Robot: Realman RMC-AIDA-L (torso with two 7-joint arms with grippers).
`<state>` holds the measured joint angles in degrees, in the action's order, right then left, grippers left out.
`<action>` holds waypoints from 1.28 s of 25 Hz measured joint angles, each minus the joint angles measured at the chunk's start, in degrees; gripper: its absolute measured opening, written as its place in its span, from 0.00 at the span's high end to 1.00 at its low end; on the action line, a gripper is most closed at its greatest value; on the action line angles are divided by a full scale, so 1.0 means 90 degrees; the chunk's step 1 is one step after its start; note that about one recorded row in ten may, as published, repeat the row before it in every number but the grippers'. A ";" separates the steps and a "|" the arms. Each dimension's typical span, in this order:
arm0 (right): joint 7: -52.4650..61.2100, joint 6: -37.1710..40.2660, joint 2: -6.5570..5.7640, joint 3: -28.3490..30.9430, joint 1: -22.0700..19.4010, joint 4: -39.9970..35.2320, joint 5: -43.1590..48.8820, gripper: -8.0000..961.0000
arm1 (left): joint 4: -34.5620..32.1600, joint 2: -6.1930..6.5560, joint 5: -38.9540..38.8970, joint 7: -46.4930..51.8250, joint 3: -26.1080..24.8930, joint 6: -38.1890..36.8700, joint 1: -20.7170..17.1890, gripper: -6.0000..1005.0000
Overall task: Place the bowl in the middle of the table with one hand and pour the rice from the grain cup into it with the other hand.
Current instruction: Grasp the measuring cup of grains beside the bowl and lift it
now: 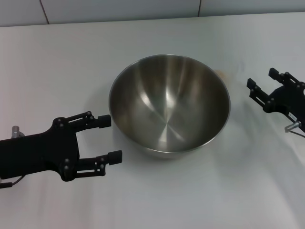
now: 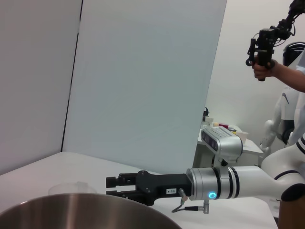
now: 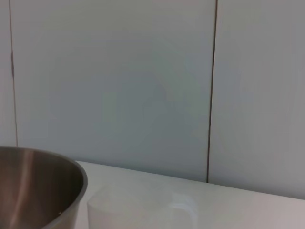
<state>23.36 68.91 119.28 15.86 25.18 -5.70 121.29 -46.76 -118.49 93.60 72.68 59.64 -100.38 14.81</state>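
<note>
- The stainless-steel mixing bowl (image 1: 169,106) stands upright near the middle of the white surface (image 1: 71,67). It is empty, and no rice shows in any view. The placing step appears complete.
- A translucent grain cup (image 3: 138,210) stands just beside the bowl's far right rim. The head view shows only a faint trace of it (image 1: 228,73). Its contents cannot be judged.
- The left gripper (image 1: 108,138) sits just beside the bowl's left wall, jaws spread and holding nothing. This is consistent with a release after setting the bowl down.
- The right gripper (image 1: 259,82) hovers near the bowl's right side, fingers parted and empty, pointed toward the cup. It is likely positioned to pick the cup up for pouring.
- Risk: the cup is nearly see-through and close to the bowl, so there is little clearance for a grasp.
</note>
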 joint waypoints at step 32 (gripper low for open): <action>-0.0008 -0.0939 -0.0012 0.0182 0.0633 0.0146 0.0001 0.31 | 0.0001 0.0019 0.0000 -0.0035 -0.0005 0.0052 0.0044 0.17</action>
<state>23.29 60.46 119.18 17.49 30.88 -4.39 121.29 -46.76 -118.32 93.60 72.36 59.59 -99.91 15.21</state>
